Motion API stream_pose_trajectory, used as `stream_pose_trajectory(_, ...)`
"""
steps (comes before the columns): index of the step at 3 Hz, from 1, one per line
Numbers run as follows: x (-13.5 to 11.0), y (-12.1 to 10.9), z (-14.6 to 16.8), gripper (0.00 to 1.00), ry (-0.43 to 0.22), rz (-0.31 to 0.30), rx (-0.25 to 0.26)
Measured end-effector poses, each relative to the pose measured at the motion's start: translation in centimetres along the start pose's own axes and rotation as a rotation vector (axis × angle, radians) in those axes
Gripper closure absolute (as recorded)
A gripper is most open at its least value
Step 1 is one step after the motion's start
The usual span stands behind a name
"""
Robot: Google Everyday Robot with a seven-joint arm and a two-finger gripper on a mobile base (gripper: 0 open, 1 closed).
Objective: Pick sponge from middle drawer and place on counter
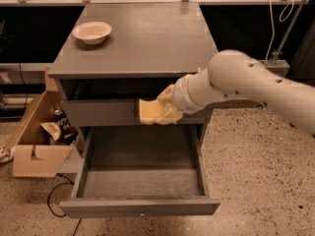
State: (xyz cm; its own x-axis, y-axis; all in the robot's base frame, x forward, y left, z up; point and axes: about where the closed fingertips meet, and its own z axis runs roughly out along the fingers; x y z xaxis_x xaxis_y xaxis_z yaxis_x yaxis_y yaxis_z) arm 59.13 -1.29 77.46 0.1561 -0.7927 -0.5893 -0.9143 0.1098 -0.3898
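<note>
The sponge (pixel 149 112) is clamped in the gripper (pixel 166 110), held over the open middle drawer (pixel 140 207), just below the front edge of the counter (pixel 147 41).

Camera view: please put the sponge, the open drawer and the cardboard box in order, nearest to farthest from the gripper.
The gripper hangs in front of the cabinet, above the drawer.
1. The sponge: held in the gripper.
2. The drawer: directly below.
3. The cardboard box: on the floor, at the picture's left.
</note>
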Motion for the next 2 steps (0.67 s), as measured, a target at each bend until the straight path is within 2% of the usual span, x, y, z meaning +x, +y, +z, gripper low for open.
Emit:
stream_pose_trajectory(1,-4.62,-4.55,-7.02,1.0,0.007,-0.038,0.036)
stream_pose_trajectory(2,-4.5,-4.34,-6.72,1.0,0.008,-0.037,0.034)
